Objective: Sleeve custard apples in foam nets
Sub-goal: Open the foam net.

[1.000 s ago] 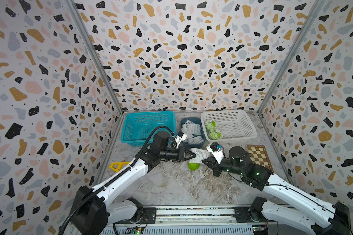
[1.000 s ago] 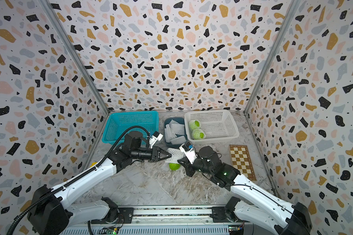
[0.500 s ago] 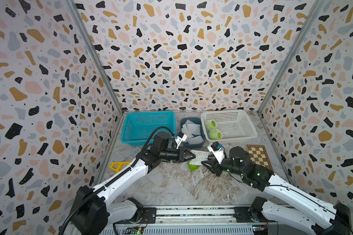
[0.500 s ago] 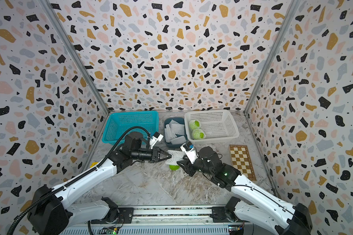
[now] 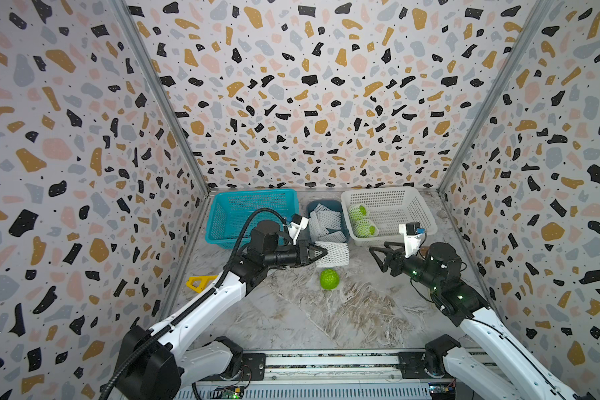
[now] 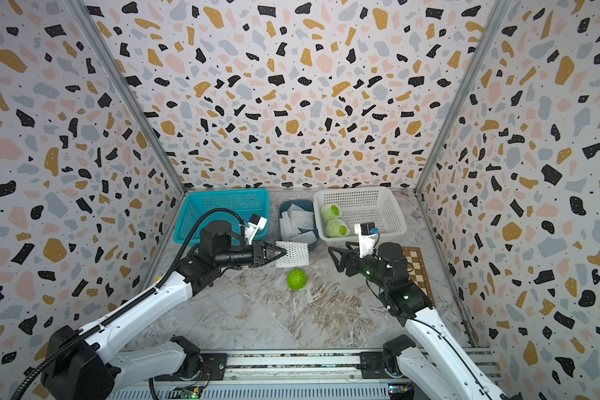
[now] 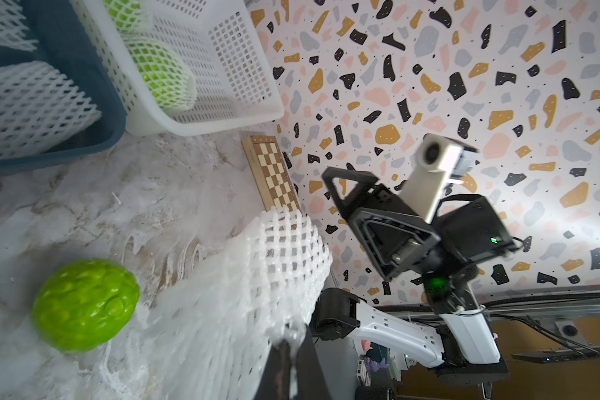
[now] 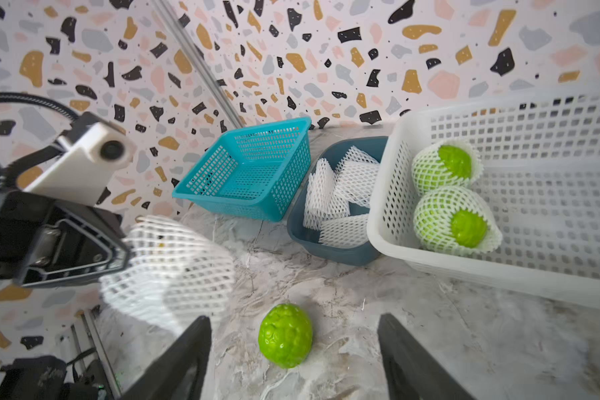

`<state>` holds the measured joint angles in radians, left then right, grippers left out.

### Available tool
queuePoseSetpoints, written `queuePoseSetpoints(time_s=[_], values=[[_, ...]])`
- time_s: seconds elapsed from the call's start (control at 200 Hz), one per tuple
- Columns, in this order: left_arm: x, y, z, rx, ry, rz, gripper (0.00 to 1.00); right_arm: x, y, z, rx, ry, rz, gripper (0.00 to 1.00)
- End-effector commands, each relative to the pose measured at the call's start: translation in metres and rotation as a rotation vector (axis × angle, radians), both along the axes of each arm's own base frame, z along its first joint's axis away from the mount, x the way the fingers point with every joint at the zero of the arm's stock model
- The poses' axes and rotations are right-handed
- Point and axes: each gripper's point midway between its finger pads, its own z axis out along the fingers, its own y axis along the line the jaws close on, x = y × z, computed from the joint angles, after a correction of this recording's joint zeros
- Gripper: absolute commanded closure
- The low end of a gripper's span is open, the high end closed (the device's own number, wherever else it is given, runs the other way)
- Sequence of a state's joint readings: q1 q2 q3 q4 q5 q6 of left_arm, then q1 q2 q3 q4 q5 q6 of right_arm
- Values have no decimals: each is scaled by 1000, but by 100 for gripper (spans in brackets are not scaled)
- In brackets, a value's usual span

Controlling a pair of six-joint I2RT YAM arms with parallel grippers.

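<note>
White foam mesh sits at the centre of both top views. The left gripper (image 5: 324, 254) is clamped on one end of a foam net (image 5: 338, 254), holding it above the marble table (image 5: 291, 311). Just below the net, 1 bare custard apple (image 5: 329, 278) rests on the table. At centre right, the right gripper (image 5: 377, 258) is spread wide and empty, apart from both net and fruit. Behind it, 2 sleeved custard apples (image 5: 363, 227) lie in the white basket (image 5: 406, 214), beside a dark blue tub (image 5: 310, 209) of spare nets (image 5: 326, 221).

In the left wrist view, the pinched net fans out from the closed tips, with the bare fruit beside it.

In the right wrist view, 2 black fingers (image 8: 187, 360) stand wide apart with nothing between them. The bare fruit lies on the table beyond them.
</note>
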<state>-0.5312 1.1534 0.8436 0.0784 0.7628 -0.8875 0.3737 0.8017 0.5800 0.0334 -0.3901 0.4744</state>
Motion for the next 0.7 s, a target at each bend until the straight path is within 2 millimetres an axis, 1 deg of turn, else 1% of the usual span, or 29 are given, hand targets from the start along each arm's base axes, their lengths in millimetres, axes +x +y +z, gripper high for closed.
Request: queuePoseSetpoints(time_s=[0.0, 0.14, 0.26, 0.426, 0.536, 0.696], values=[[-1, -3, 45, -124, -118, -18, 100, -2, 18, 0, 178, 71, 102, 27], [-6, -10, 67, -194, -187, -50, 100, -4, 38, 13, 271, 59, 203, 30], [-11, -17, 83, -254, -231, -85, 100, -7, 53, 33, 314, 19, 270, 31], [-17, -31, 98, -332, -259, -156, 100, -19, 71, 59, 389, -30, 393, 31], [-17, -33, 98, -351, -262, -169, 100, -29, 74, 77, 432, -70, 456, 32], [-22, -31, 94, -339, -307, -176, 100, -51, 77, 103, 466, -121, 550, 33]])
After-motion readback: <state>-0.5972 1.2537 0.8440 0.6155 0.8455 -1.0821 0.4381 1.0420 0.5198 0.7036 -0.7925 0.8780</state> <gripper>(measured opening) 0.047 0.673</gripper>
